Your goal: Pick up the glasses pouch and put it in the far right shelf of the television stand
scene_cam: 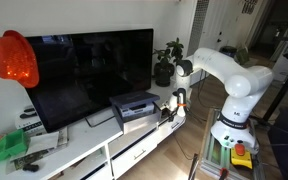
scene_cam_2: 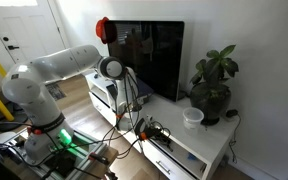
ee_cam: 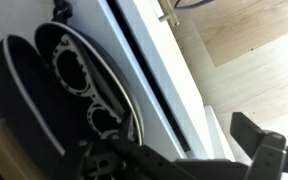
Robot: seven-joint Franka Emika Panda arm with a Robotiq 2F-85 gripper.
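The glasses pouch [ee_cam: 44, 80] is black and oval with a white trim, and fills the left of the wrist view against a dark area beside white panels of the television stand [ee_cam: 159, 90]. My gripper [ee_cam: 159, 140] looks open; one dark finger shows at the right and nothing lies between the fingers. In both exterior views my gripper [scene_cam: 179, 99] [scene_cam_2: 125, 95] hangs low at the end of the long white stand [scene_cam: 94, 150] [scene_cam_2: 199, 140], by its end compartment. The pouch and the far right shelf's recess are hidden there.
A big black TV [scene_cam: 89, 70] [scene_cam_2: 154, 55] stands on the stand. A grey box [scene_cam: 134, 104], a potted plant [scene_cam: 166, 65] [scene_cam_2: 214, 85], a white cup [scene_cam_2: 192, 118] and cables [scene_cam_2: 149, 130] are on top. A wood floor [ee_cam: 254, 60] lies below.
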